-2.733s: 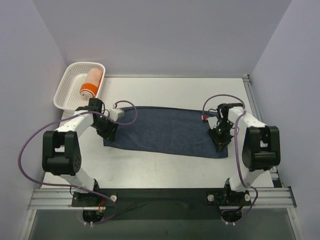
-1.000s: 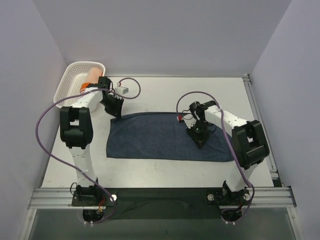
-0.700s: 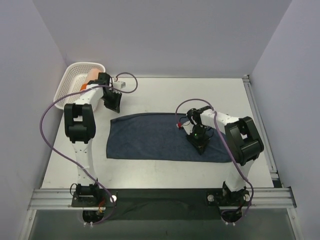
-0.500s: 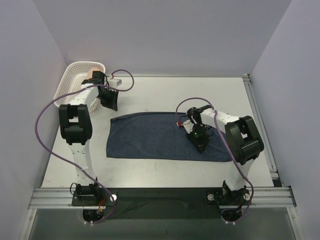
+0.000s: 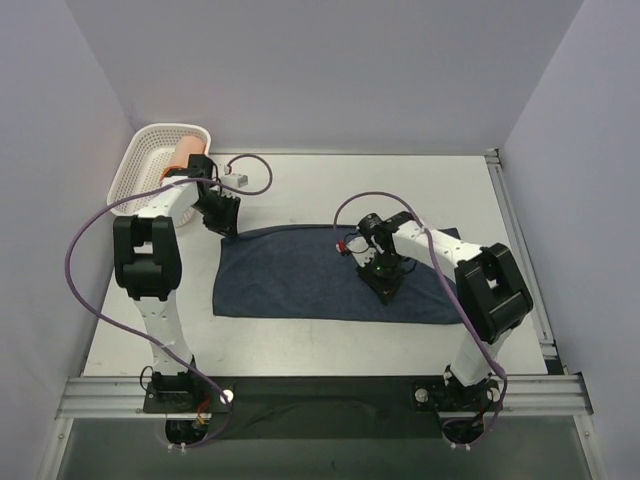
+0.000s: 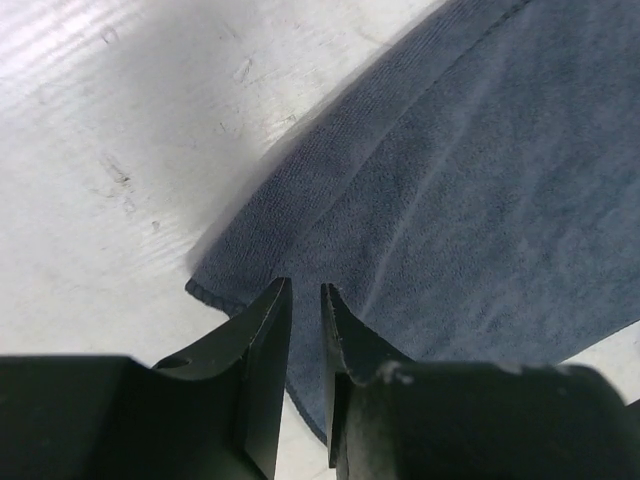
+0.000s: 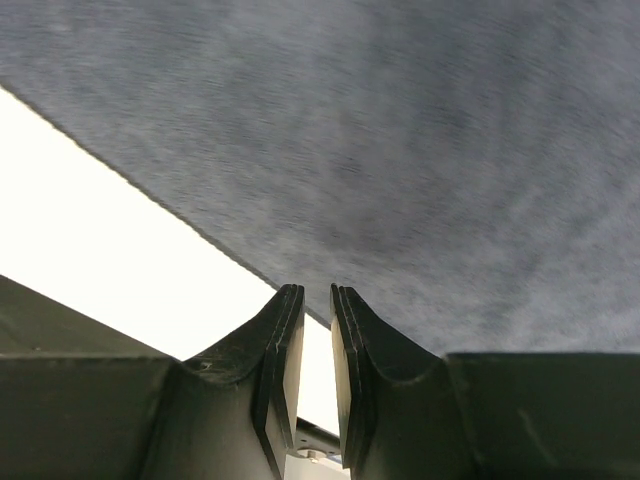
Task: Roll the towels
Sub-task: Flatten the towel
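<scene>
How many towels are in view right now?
2. A navy-blue towel lies spread flat mid-table; an orange towel, rolled, sits in the white basket at the far-left corner, partly hidden. The basket could hide more.

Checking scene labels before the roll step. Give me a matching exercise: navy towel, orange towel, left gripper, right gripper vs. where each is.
1 navy towel
2 orange towel
3 left gripper
4 right gripper

A in the basket
B at the navy towel's far left corner
C spread flat on the table
D over the navy towel, right of its middle

Pairs: 1-C, 2-A, 3-B, 4-D
</scene>
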Action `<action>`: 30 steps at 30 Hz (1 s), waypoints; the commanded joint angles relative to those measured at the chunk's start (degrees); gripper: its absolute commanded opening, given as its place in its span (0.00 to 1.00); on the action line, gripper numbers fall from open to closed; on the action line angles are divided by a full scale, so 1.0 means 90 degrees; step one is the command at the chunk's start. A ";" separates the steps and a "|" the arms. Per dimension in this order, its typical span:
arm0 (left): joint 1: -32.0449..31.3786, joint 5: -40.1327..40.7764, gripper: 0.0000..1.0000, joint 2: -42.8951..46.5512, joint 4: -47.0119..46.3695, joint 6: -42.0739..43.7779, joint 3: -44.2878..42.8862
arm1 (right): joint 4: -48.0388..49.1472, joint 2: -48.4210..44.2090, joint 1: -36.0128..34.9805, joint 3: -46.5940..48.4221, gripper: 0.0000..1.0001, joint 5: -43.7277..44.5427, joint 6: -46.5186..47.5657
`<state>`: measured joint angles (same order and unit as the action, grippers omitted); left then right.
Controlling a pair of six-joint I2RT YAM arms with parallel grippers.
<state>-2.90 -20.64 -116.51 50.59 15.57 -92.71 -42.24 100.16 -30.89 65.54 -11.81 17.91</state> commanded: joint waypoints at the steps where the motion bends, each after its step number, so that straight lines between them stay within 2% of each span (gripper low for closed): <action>1: -0.0020 -0.0079 0.29 -0.0306 0.0112 -0.0245 -0.0255 | -0.0278 0.0091 -0.0239 0.0140 0.19 -0.0171 -0.0057; 7: -0.0010 0.0096 0.28 -0.0794 0.0102 -0.0363 -0.0724 | -0.0190 0.0550 -0.0522 0.0052 0.18 -0.0143 -0.0008; 13: 0.0048 0.0272 0.29 -0.1536 0.0043 -0.0578 -0.1719 | -0.0209 0.0863 -0.0552 0.0003 0.18 -0.0045 0.0012; 20: 0.0097 0.0321 0.36 -0.1967 -0.0044 -0.0724 -0.2472 | -0.0268 0.1010 -0.0591 0.0013 0.18 -0.0074 0.0070; 24: 0.0243 0.0039 0.45 -0.1792 -0.0259 -0.0812 -0.2503 | -0.0326 0.0990 -0.0610 0.0052 0.18 -0.0064 0.0100; 26: 0.0292 -0.0253 0.46 -0.1636 -0.0279 -0.0735 -0.2405 | -0.0336 0.0981 -0.0620 0.0071 0.18 -0.0064 0.0100; 30: 0.0283 -0.0138 0.46 -0.0981 -0.0357 -0.0500 -0.1800 | -0.0385 0.0932 -0.0630 0.0149 0.18 -0.0084 0.0070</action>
<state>-0.58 -20.12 -132.55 48.93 9.72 -110.87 -42.72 107.42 -36.07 66.32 -12.82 18.06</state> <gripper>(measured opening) 0.458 0.177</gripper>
